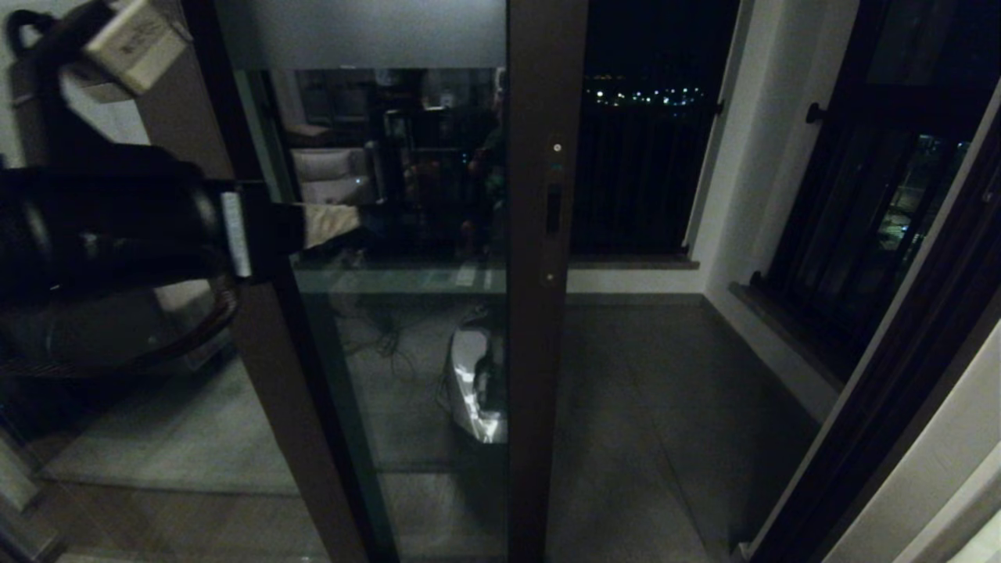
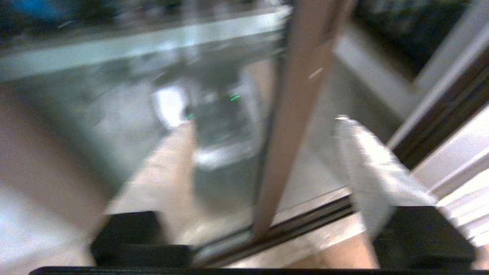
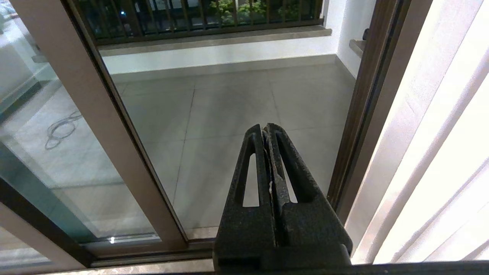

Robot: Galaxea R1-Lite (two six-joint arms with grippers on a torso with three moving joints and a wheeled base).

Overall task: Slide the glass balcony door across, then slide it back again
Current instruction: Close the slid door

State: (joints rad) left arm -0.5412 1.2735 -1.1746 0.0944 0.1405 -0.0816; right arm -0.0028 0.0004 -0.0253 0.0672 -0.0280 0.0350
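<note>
The glass balcony door [image 1: 539, 328] is seen standing partly slid across, its tall dark brown stile upright near the middle of the head view, with a narrow recessed handle slot [image 1: 553, 208] and small pale screws above and below it. A frosted band [image 1: 360, 31] runs along the top of the glass, and the clear pane beneath carries reflections of a lit room. To the right of the stile the opening is left free, showing a matte, grey-tiled balcony floor [image 1: 665, 407], a railing of thin vertical bars [image 1: 633, 188] and a dark-framed barred side window [image 1: 876, 203]. The left gripper [image 1: 332, 223] is held raised at the left, in front of the glass and apart from the stile; its pale, flat, tapering fingers [image 2: 366, 164] are seen spread, with nothing between them. The right gripper [image 3: 266, 128] is parked low by the doorway, its black, rough-textured, wedge-shaped fingers pressed together on nothing, beside pale pleated curtains [image 3: 439, 152].
</note>
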